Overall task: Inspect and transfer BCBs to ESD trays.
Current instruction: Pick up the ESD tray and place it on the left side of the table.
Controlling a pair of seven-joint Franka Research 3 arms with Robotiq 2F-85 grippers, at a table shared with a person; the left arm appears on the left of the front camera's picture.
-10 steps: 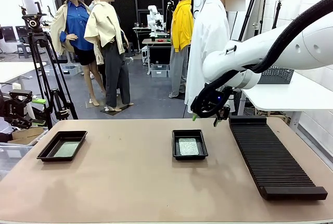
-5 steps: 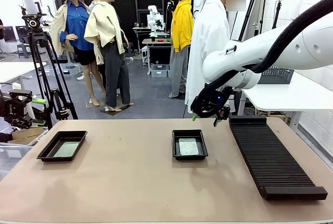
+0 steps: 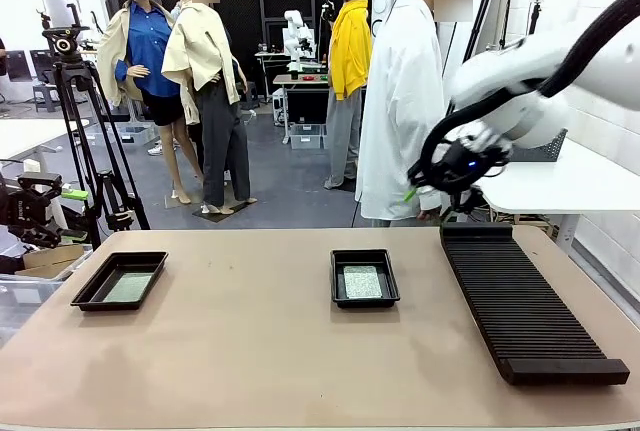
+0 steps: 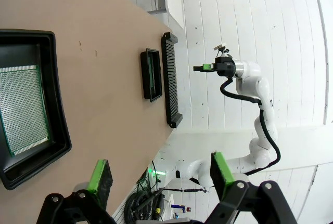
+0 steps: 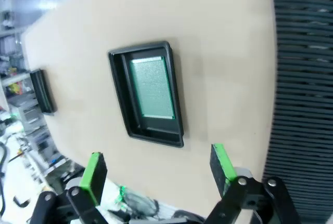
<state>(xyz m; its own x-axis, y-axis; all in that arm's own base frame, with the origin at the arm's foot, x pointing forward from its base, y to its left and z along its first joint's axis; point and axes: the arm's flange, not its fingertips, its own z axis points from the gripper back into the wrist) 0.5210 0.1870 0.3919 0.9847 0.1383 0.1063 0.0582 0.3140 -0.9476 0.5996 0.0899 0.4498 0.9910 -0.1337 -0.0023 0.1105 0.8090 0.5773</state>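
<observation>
A tan table point(image 3: 250, 351) fills the near ground, its matte top smooth and lightly scuffed. On the right side a long black ribbed rack point(image 3: 520, 296) runs from the near edge toward the far edge. Near the middle sits a shallow black tray point(image 3: 364, 277) with a green circuit board point(image 3: 362, 282) lying flat on its floor. Well apart from it, near the left edge, a second black tray point(image 3: 120, 280) holds another green board point(image 3: 129, 288), also flat.

The right gripper point(image 3: 440, 199) hangs in the air above the far end of the rack, touching nothing; in its own wrist view its green-padded fingers point(image 5: 94, 174) stand wide apart and empty, with the middle tray and the rack below. The left gripper point(image 4: 158, 174) appears in the left wrist view, its fingers likewise spread wide with nothing between them, beyond the table's left edge.

At the far edge a mannequin in a white shirt point(image 3: 400, 101) stands just behind the right gripper. Farther back, the room has a grey floor, a black tripod point(image 3: 85, 141) at the left, white tables point(image 3: 560, 186) and dark wall panels.
</observation>
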